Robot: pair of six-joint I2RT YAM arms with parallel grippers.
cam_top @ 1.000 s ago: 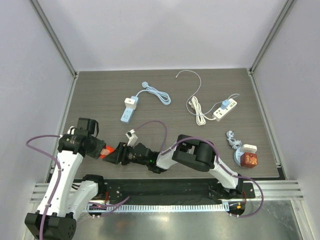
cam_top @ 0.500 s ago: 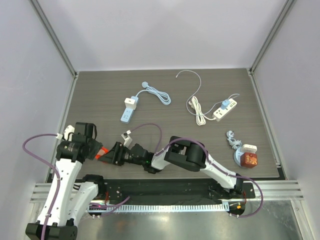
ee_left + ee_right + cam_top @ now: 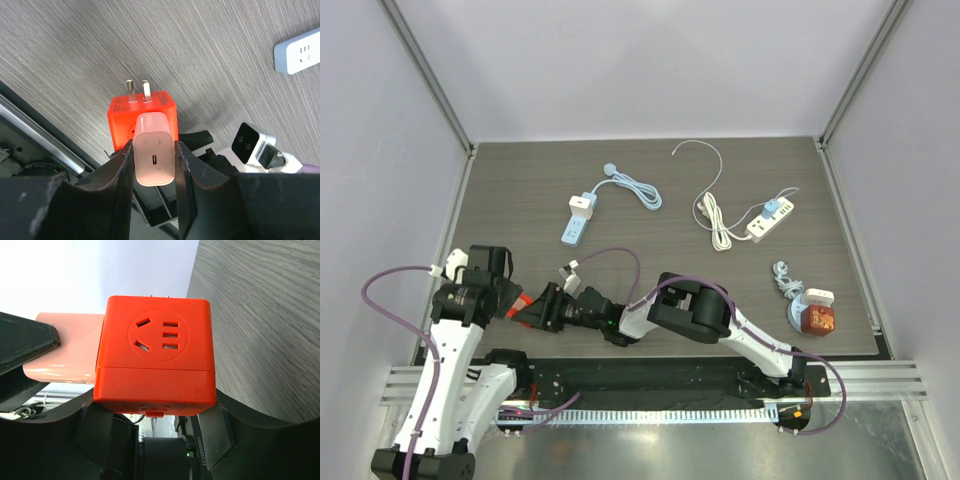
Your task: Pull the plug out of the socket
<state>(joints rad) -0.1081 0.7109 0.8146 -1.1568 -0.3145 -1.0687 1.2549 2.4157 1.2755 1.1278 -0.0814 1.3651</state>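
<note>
Grips look set on both sides, but the actual pull isn't done yet. Near the front-left corner of the table (image 3: 520, 190), the 2 arms meet nose to nose with the orange socket cube (image 3: 525, 303) between them. It looks lifted off the surface rather than resting on it.

Left gripper (image 3: 154, 152) has its jaws closed partway onto the pink plug (image 3: 155, 165), 1 finger flat against each side of the body, with the USB port facing the wrist camera. Right gripper (image 3: 155, 432) has its jaws partway closed on the lower part of the cube, pinching it from both sides, and the socket face points at its own camera. The cube's 2 metal prongs (image 3: 137, 90) stick out free on the far side, touching nothing.

In both wrist views the plug body sits flush against the cube's side with no gap I can make out, so I'd say it's not out yet.

Next move calls for a straight pull along the plug's pins: left arm backing toward the left edge, right arm holding firm or easing the other way. Any twist or sideways drag would probably bind the pins or let the smooth plug slip through the fingers. The blue power strip (image 3: 575, 222) and white power strip (image 3: 772, 218) toward the back edge are well apart from all this.
</note>
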